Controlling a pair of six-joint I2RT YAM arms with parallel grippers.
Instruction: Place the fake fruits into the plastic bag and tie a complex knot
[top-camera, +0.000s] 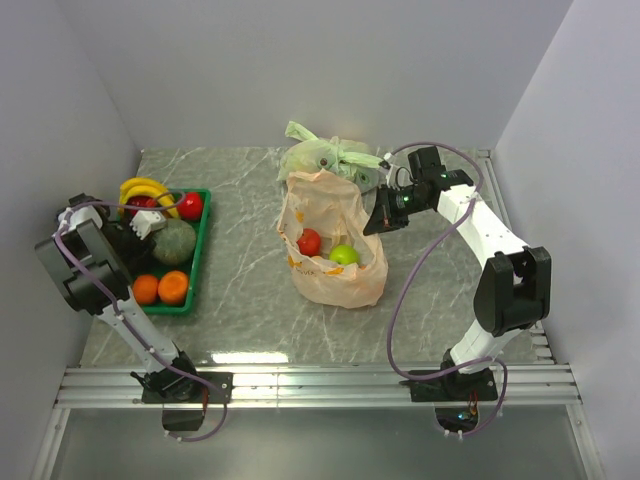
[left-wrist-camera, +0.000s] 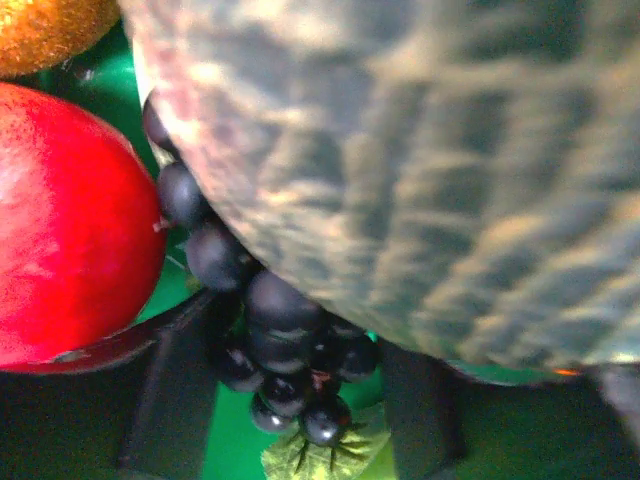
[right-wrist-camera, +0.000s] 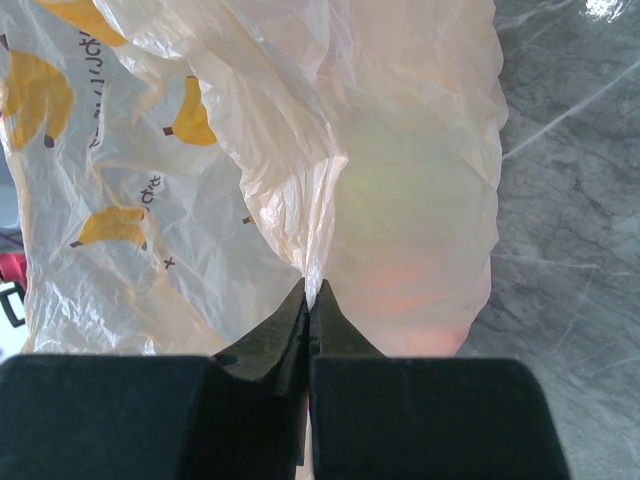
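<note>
The plastic bag (top-camera: 335, 280), mid-table, is held agape by the right gripper (right-wrist-camera: 308, 292) pinching its 3 o'clock rim, seemingly so fruit can drop in; at 9 o'clock the left gripper (left-wrist-camera: 297, 380), jaws spread, straddles dark grapes (left-wrist-camera: 215, 255) in the green tray (top-camera: 201, 250).

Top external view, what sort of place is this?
Probably a robot test cell: plain white walls box in a marble-patterned table, left arm and right arm are bolted to a metal rail at its near edge, and fake fruits sit in a green tray.
</note>
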